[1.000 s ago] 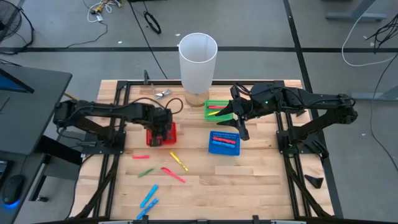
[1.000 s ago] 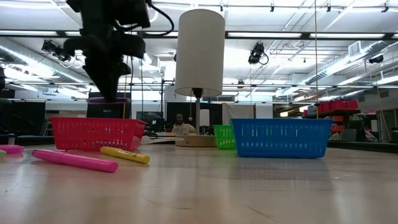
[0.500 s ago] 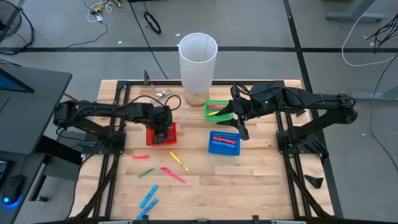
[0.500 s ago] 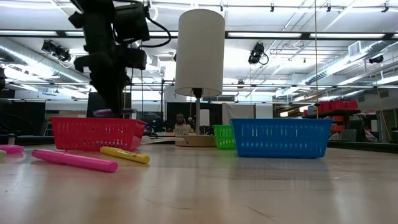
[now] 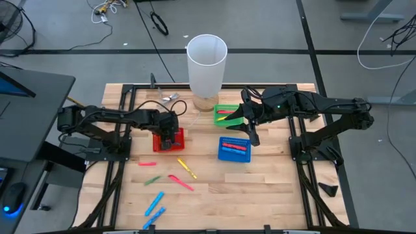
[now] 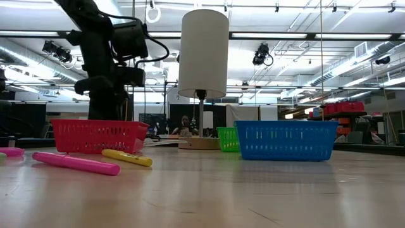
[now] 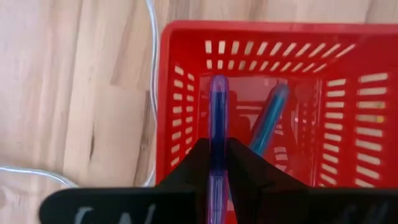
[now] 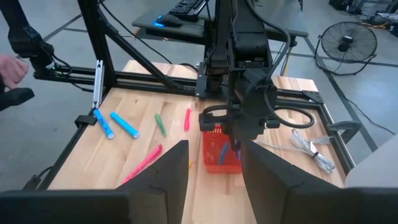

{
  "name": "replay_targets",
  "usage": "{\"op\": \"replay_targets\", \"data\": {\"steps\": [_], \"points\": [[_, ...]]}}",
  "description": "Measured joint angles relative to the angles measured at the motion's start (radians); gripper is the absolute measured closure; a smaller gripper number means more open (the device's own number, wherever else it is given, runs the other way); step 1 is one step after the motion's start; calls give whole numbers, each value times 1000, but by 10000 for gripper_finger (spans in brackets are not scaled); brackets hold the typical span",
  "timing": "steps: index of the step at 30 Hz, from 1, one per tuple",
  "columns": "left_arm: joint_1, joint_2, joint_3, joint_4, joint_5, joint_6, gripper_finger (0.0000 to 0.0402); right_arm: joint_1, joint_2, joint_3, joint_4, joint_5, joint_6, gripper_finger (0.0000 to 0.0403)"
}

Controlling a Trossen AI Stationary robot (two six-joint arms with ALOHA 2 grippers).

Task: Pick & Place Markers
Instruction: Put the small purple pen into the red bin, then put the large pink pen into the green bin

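My left gripper (image 7: 217, 163) pinches a purple marker (image 7: 217, 124) over the red basket (image 7: 180, 93), not yet released. My right gripper's (image 5: 250, 127) jaws stand spread, empty, between the green basket (image 5: 225, 108) and blue basket (image 5: 233, 149). Six markers (image 5: 180, 182) remain on the bench (image 5: 260, 188).

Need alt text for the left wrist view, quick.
The left pincer grips a purple marker over the red mesh basket, which already holds a light blue marker. The wooden table and a white cable lie beside the basket.
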Motion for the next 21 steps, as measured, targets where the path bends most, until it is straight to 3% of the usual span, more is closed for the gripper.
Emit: {"op": "replay_targets", "data": {"steps": [5,14,21], "points": [[5,0,-1,-5,11,2,353,0,0,0,0,0,0,256],[1,0,-1,-6,25,1,234,0,0,0,0,0,1,256],[1,0,-1,-6,45,-20,214,0,0,0,0,0,1,256]]}}
